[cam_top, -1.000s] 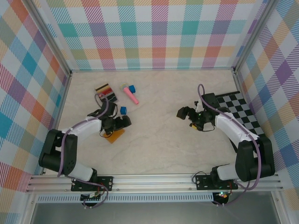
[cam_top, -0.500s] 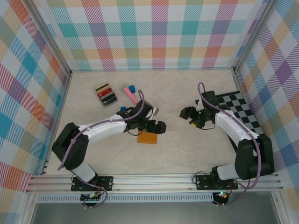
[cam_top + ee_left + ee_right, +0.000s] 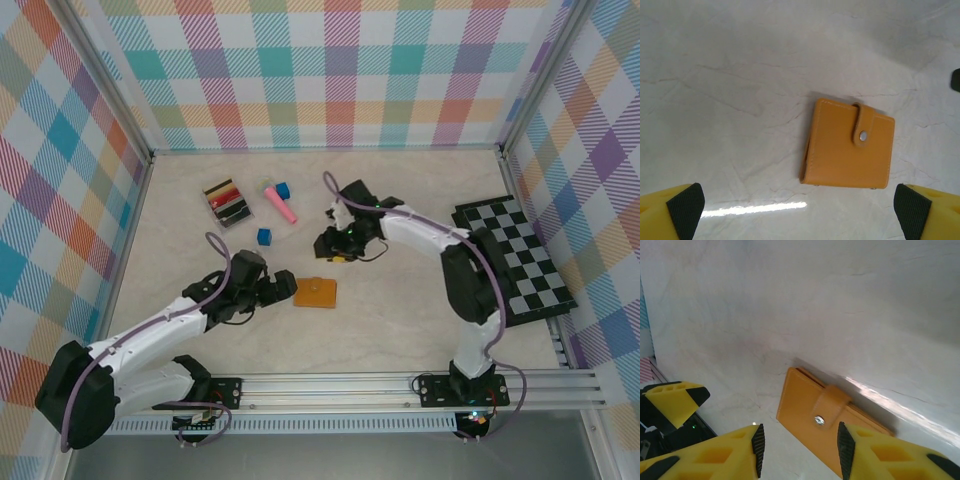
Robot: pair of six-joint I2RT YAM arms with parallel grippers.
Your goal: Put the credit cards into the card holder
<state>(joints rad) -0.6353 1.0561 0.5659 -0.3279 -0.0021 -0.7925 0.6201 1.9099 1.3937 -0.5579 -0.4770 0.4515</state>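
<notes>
Card holder [image 3: 315, 292] – a flat, roughly square orange-brown leather-look wallet – lies folded shut on the pale marbled desk [image 3: 400, 320], a little left of the middle. In the left wrist view the card holder [image 3: 847, 150] has its strap tab wrapped over the top edge and fastened with a small silver snap. In the right wrist view the card holder [image 3: 810, 405] lies at a slant, with the same strap and snap facing up.

The left pincer [image 3: 277, 290] sits just beside the holder's left edge, not touching it. From its own camera the left pincer [image 3: 799, 209] has its yellow, black-padded fingers spread as wide as the view's bottom corners, with nothing held between them.

The right pincer [image 3: 335, 245] hangs near the holder on its far side. In its wrist view the right pincer [image 3: 800, 452] is partly open, the padded fingers a moderate gap apart above the holder, and it grips nothing.

The credit cards [image 3: 228, 202] – a small fanned stack of thin red, black and tan rectangles – lie well apart from the holder, towards the far left of the desk. Beside them are a pink stick with a green tip [image 3: 280, 203] and two small blue cubes [image 3: 283, 190]. A black-and-white chequered board [image 3: 515, 255] lies at the right edge.
</notes>
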